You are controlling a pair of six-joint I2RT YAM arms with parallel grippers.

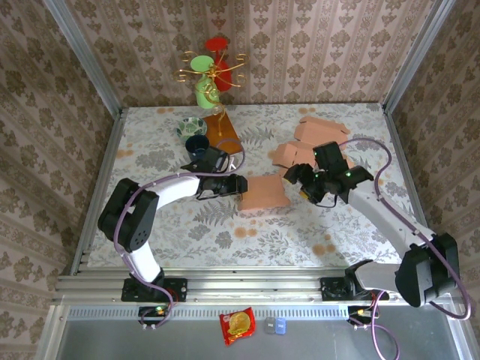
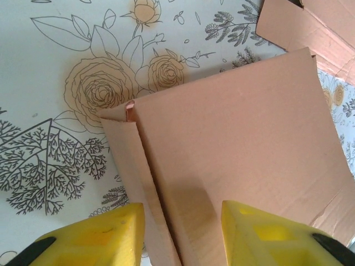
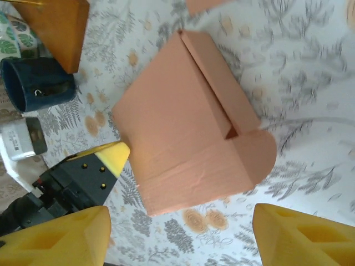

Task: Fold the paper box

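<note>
The box (image 1: pixel 264 193) lies mid-counter (image 1: pixel 187 232), long axis left-right. The left gripper (image 1: pixel 238 185) is nearer, jaws part-open astride its left edge, grip unclear. The right gripper (image 1: pixel 304 182) is just beside it, jaws wide, empty.

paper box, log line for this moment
paper box: lid down | left fingers: astride its edge | right fingers: open, off box
</note>
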